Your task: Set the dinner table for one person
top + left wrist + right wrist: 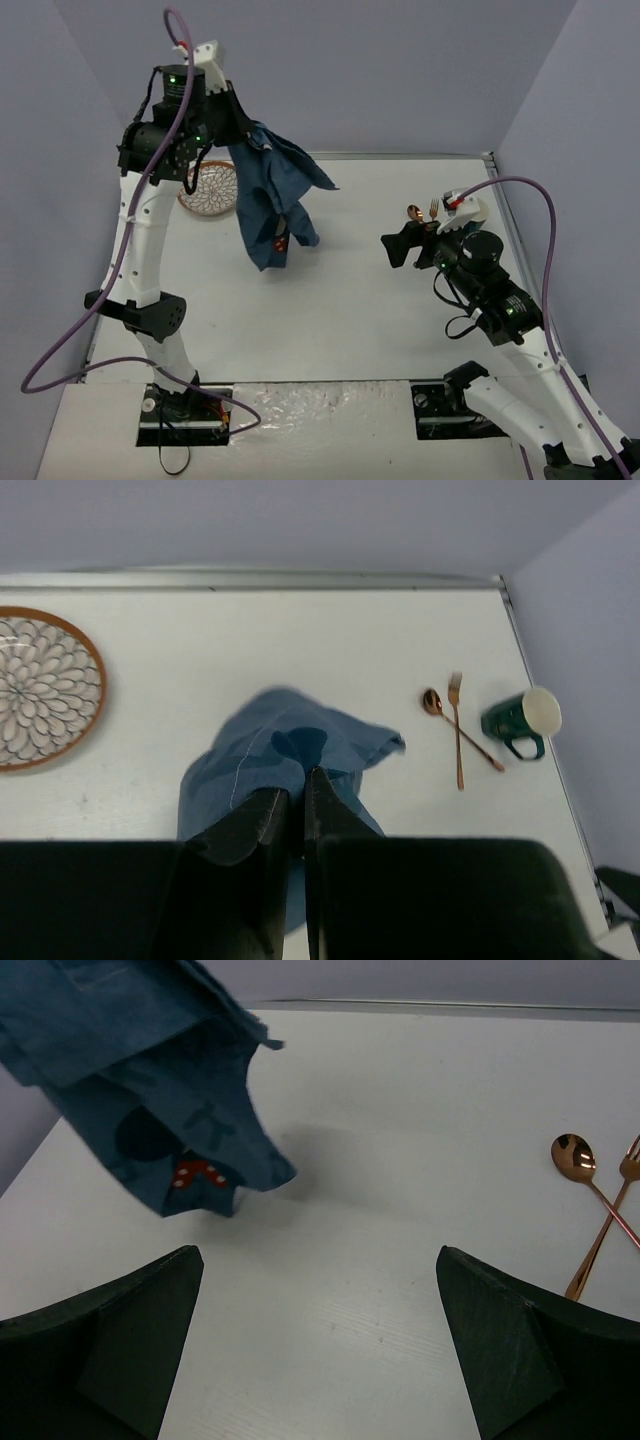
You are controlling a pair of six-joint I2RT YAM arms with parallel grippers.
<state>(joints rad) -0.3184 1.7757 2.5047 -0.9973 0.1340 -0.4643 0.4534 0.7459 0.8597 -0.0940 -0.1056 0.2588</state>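
Observation:
My left gripper (252, 135) is raised high at the back left and shut on a dark blue letter-printed cloth placemat (268, 200). The placemat hangs bunched below it, its lowest corner close over the white dinner table (330, 310). In the left wrist view the fingers meet on the fabric (290, 745) at the gripper (297, 785). My right gripper (400, 245) stands open and empty at the right, facing left toward the hanging cloth (150, 1070). In the right wrist view only bare tabletop lies between its fingers (318, 1260).
A round plate (208, 190) with a petal pattern and brown rim lies at the back left, behind the cloth. A copper spoon (432, 702) and fork (457, 730) lie crossed at the back right, beside a green mug (522, 720). Grey walls enclose the table.

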